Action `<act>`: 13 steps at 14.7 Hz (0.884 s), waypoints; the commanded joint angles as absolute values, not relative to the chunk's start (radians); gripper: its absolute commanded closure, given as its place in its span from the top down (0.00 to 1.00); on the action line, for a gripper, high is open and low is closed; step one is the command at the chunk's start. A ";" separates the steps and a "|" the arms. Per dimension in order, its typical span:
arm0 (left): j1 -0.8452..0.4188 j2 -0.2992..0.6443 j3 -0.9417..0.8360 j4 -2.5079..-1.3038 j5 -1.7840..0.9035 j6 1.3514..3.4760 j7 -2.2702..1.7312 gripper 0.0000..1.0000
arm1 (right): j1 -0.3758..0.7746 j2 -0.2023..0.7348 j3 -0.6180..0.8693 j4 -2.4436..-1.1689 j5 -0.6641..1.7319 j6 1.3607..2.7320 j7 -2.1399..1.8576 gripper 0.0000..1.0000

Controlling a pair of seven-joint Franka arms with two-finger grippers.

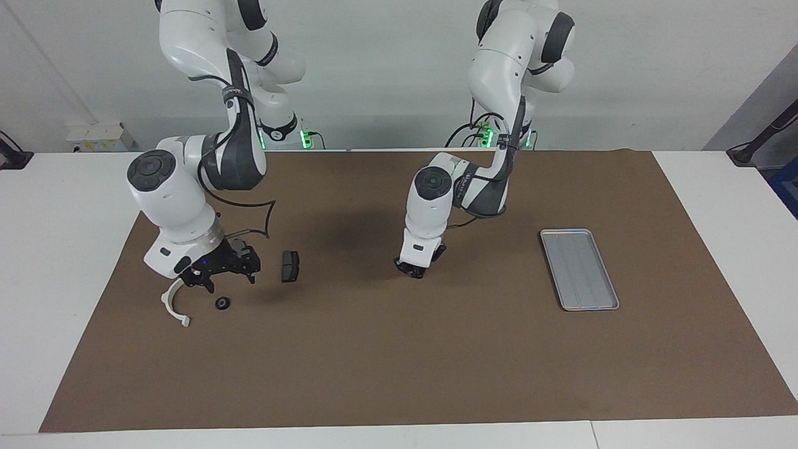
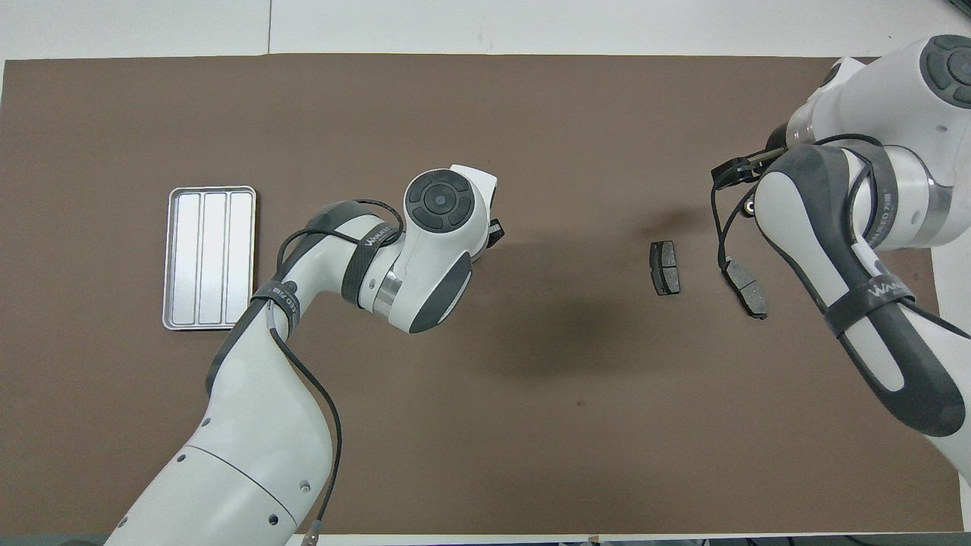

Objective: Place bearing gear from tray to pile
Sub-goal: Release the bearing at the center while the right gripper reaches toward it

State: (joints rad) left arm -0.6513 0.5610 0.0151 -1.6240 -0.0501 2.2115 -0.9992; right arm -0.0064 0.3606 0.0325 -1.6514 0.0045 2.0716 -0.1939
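The tray (image 1: 580,269) lies bare at the left arm's end of the counter (image 1: 399,349), with nothing in its ribbed bed in either view. A small dark ring sits on the brown mat at the right arm's end, just beside the white semicircular bracket (image 1: 175,307) and a little farther from the robots than the brake pad (image 1: 290,266). A second brake pad (image 2: 747,288) shows only in the overhead view, partly under the right arm. The gear appears not to have reached the pile yet, and the carrying part of the task looks still under way. The right end effector (image 1: 229,269) hangs low over the pile, just above the ring and apart from it; its fingers appear spread with nothing between them, ready to grasp the gear. The left end effector (image 1: 416,268) hangs near the middle of the mat, well apart from both tray and pile; I cannot tell how its fingers stand. What seems left is for the right arm to grasp the gear and place it on the pile.
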 commanded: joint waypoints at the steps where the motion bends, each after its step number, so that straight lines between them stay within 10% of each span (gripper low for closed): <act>1: -0.666 0.569 0.034 -1.606 -0.048 2.169 -1.025 1.00 | -0.015 0.357 0.041 -1.658 -0.015 2.074 -0.186 0.94; 13: -0.459 0.194 0.129 -1.626 -0.049 1.751 -0.694 1.00 | 0.282 0.374 0.040 -1.645 -0.023 2.079 0.355 0.93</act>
